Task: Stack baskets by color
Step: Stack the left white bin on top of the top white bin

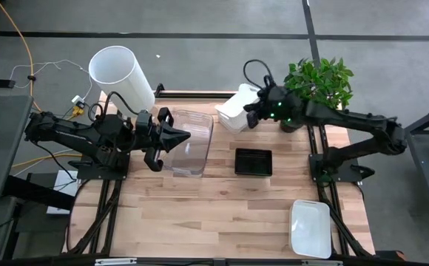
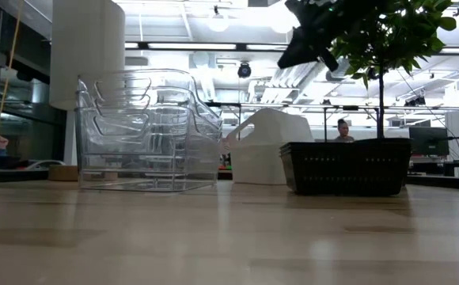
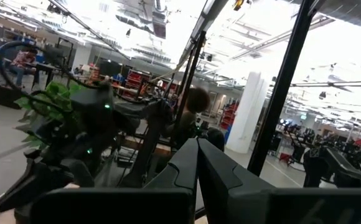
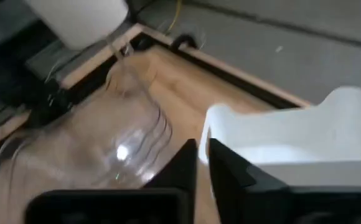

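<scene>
My right gripper (image 1: 250, 116), fingers nearly together, sits at the white basket (image 1: 235, 111) by the table's far edge; left gripper (image 1: 185, 136) closed over the clear baskets (image 1: 192, 148)

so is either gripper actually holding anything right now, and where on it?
Right gripper hovers by the white basket at the table's back edge, fingers nearly closed on nothing. Left gripper is shut over the clear baskets, holding nothing.
</scene>
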